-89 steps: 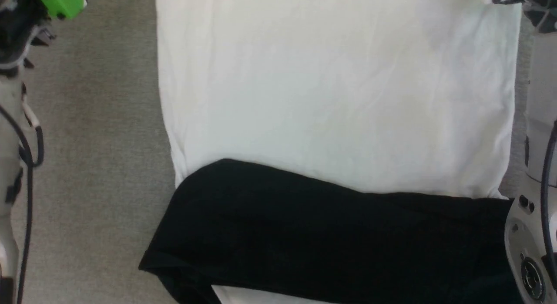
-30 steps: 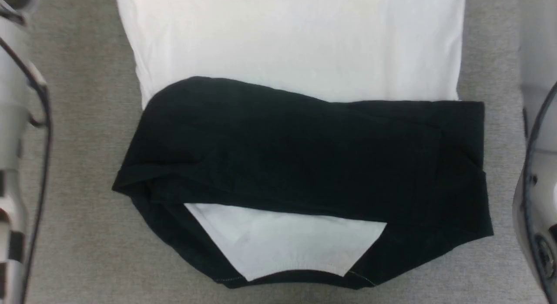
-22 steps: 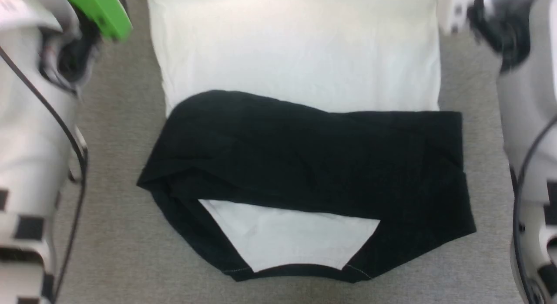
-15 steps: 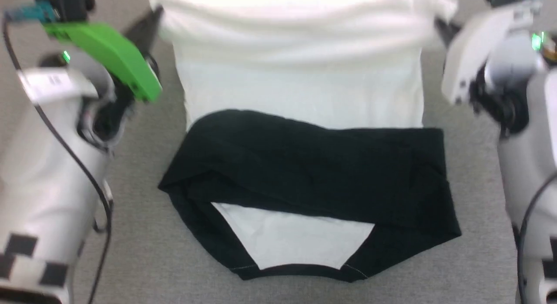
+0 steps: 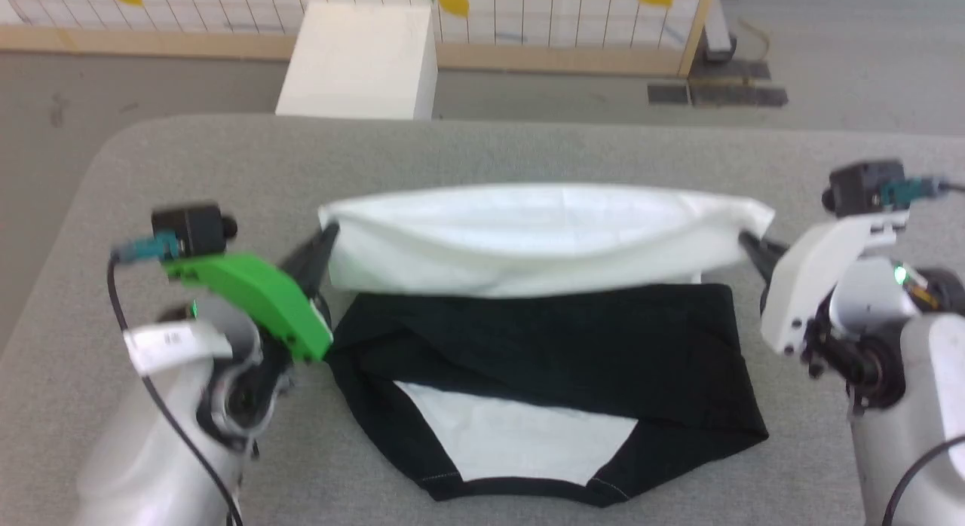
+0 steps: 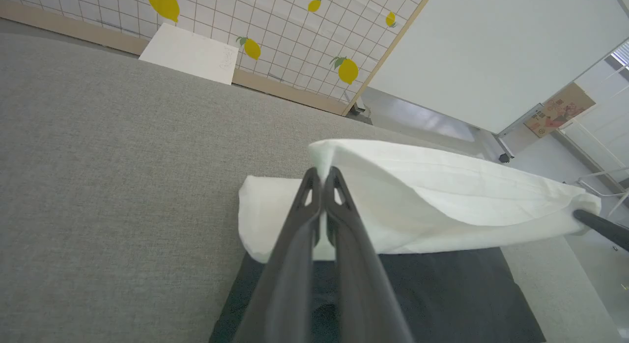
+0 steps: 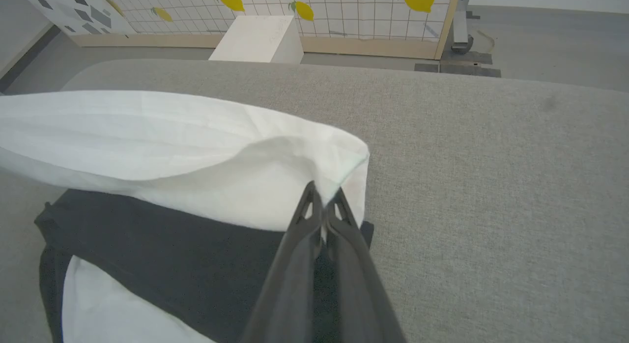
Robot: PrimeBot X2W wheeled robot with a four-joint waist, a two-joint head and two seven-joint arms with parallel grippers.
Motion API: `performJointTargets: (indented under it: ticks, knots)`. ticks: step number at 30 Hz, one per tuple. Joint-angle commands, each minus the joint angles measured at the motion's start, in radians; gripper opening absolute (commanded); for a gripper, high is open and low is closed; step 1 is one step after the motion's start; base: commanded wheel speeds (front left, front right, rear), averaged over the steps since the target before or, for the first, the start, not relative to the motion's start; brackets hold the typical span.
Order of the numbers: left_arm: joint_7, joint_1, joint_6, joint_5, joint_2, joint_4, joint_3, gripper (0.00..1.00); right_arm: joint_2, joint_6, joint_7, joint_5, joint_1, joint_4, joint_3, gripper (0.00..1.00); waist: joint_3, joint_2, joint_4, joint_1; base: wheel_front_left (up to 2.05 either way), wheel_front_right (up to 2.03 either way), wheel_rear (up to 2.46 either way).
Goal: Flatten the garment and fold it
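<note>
The garment (image 5: 543, 337) lies on the grey table (image 5: 528, 145), its black sleeves folded across the near part and a white patch at the near hem. Its far white edge (image 5: 535, 232) is lifted and doubled back toward me, stretched between both grippers. My left gripper (image 5: 326, 236) is shut on the left corner of that white edge (image 6: 322, 161). My right gripper (image 5: 746, 240) is shut on the right corner (image 7: 339, 178). In the left wrist view the right gripper's dark finger (image 6: 602, 227) shows at the far corner.
A white box (image 5: 358, 59) stands on the floor beyond the table's far edge, before a tiled partition with lemon prints (image 5: 452, 2). Grey tabletop surrounds the garment on all sides; the table's left corner is rounded (image 5: 113, 145).
Both grippers have lifted the garment's far white edge and carried it toward me, so the white panel now doubles over. The head camera has tilted up, bringing the table's far edge and floor into view.
</note>
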Motion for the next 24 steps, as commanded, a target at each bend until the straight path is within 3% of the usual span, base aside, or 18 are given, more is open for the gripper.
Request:
performJointTargets:
  ticks: [1,9,24]
  knots:
    - [-0.003,0.04,0.013,-0.01,-0.004,-0.013,0.001,0.0,0.01,-0.001,0.008,0.012,0.032,-0.013,-0.007,0.0,-0.032,0.0,0.003,0.0001,0.0,0.0,0.0]
    - [-0.006,0.204,0.044,-0.049,-0.012,-0.032,-0.008,0.0,0.023,-0.001,0.045,0.02,0.18,-0.049,-0.028,0.0,-0.038,0.0,0.005,0.0001,0.0,0.0,0.0]
    - [-0.036,0.357,0.072,-0.109,-0.038,-0.006,0.008,0.0,0.038,-0.001,0.077,0.046,0.404,-0.073,-0.051,0.0,-0.063,0.0,0.006,0.0001,0.0,0.0,0.0]
